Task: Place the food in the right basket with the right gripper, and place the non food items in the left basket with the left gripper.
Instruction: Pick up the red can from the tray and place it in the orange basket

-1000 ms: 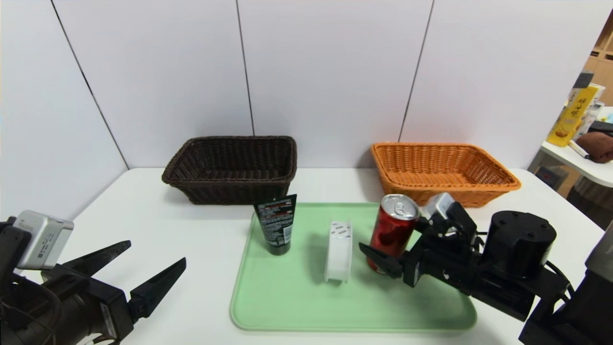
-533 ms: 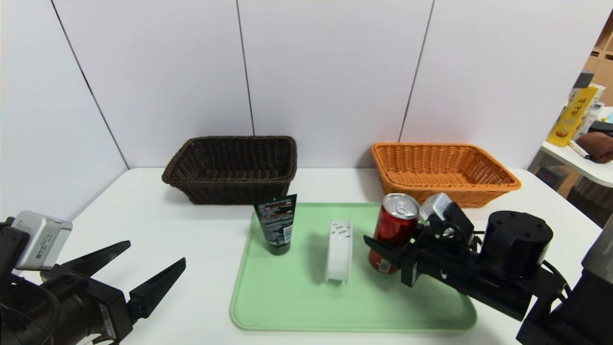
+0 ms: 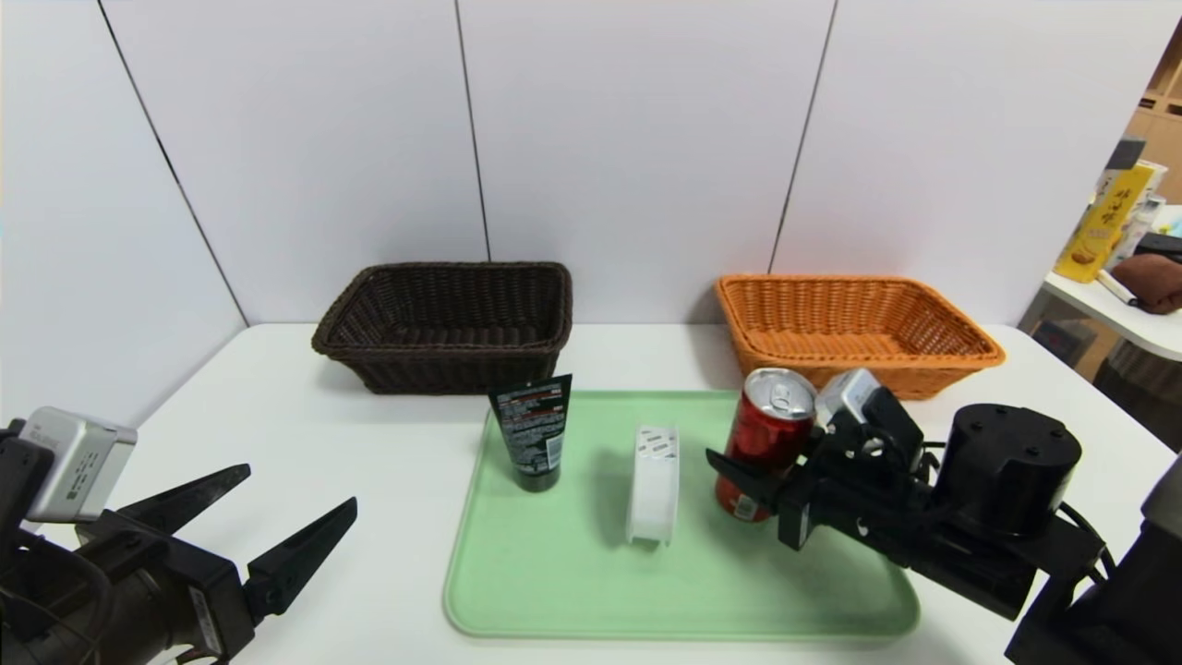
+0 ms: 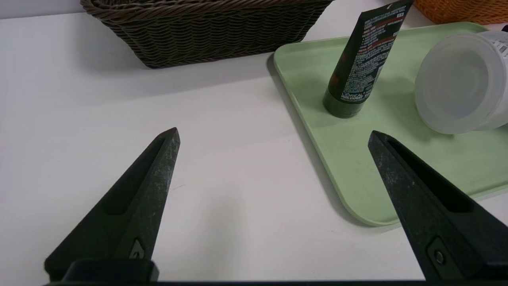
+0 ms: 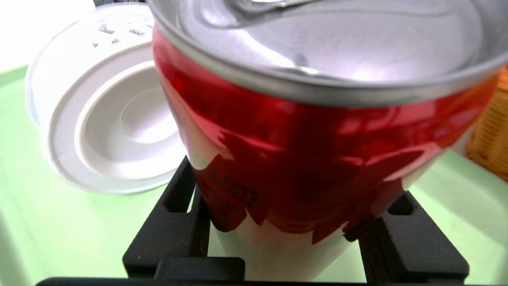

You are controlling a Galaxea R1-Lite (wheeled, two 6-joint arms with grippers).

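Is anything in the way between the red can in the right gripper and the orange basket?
Nothing visible stands between the red can, gripped by the right gripper, and the orange basket just behind it; only the basket's near wall needs clearing.

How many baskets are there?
2: the dark brown basket, at the table's back left, and the orange basket, at its back right.

Perhaps a lab; white panels (image 3: 628,148) wall in a white table (image 3: 388,462); shelving (image 3: 1165,102) beyond.
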